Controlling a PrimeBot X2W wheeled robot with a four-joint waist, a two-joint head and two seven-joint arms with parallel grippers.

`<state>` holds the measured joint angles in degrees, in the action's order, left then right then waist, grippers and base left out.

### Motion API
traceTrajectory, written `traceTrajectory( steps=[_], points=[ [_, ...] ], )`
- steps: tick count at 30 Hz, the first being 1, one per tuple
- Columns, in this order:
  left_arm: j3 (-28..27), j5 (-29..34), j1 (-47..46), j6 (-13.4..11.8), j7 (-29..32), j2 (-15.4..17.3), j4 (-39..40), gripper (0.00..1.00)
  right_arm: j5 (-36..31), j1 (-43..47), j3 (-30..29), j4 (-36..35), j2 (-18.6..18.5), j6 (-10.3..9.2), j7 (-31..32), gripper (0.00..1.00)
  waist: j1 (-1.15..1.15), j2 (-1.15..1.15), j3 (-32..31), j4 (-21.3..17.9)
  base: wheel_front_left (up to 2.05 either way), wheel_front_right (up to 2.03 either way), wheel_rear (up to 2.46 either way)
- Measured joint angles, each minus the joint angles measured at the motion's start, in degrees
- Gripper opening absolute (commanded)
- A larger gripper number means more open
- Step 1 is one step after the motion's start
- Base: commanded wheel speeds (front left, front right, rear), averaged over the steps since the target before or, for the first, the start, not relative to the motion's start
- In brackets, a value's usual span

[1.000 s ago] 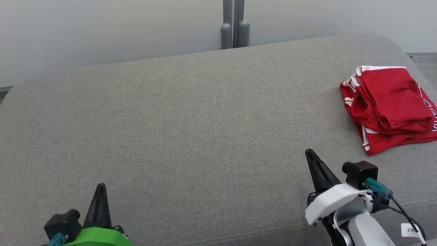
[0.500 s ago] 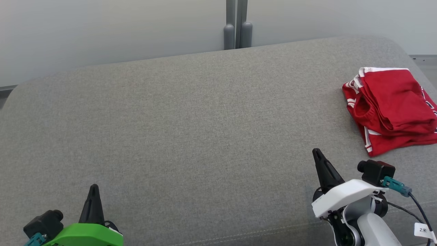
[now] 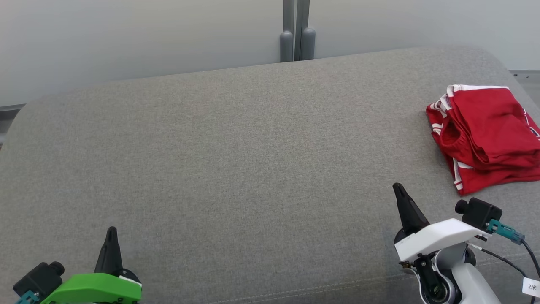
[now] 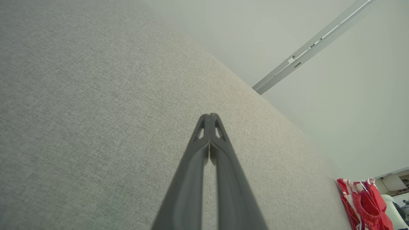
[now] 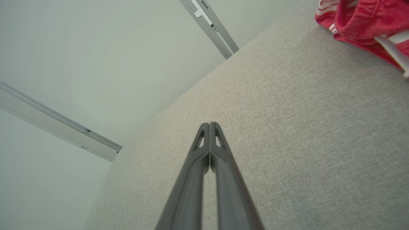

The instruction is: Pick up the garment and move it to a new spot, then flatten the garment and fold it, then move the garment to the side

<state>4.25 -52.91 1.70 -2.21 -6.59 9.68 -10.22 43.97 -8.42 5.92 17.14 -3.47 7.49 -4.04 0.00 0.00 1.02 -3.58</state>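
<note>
The garment (image 3: 489, 135) is red with white stripes and lies folded at the far right of the grey cushioned surface (image 3: 236, 160). It also shows in the left wrist view, garment (image 4: 364, 204), and at the top right of the right wrist view, garment (image 5: 367, 22). My right gripper (image 3: 398, 188) hovers low at the right, below and left of the garment, shut with nothing in it. My left gripper (image 3: 112, 231) sits at the lower left, shut and empty. Both pairs of fingers (image 4: 210, 116) (image 5: 210, 125) press tip to tip.
A pale wall with a grey vertical post (image 3: 296, 29) stands behind the surface. The surface's rounded corners fall away at the far left and far right. A cable with a tag (image 3: 529, 286) trails from the right wrist.
The head camera has shifted, so the whole picture slides right and down a little. Both grippers have turned, almost in place. The garment lies still.
</note>
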Motion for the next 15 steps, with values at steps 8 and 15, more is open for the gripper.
traceTrajectory(
  steps=[8, 15],
  points=[
    [-1.75, -4.95, -0.08, 1.15, 1.48, -0.67, 0.27, 0.00, 6.30, -0.02, -0.58, -0.07, -0.14, 0.00, 0.96, 0.00, 0.00, 0.00, -0.09, 0.31, 0.00, 0.00, 0.00],
    [-3.07, -9.01, -0.31, 1.89, 2.60, -1.35, 0.51, 0.00, 11.47, -0.03, -1.05, -0.13, -0.31, 0.00, 1.77, 0.00, 0.00, 0.00, -0.16, 0.58, 0.00, 0.00, 0.00]
  ],
)
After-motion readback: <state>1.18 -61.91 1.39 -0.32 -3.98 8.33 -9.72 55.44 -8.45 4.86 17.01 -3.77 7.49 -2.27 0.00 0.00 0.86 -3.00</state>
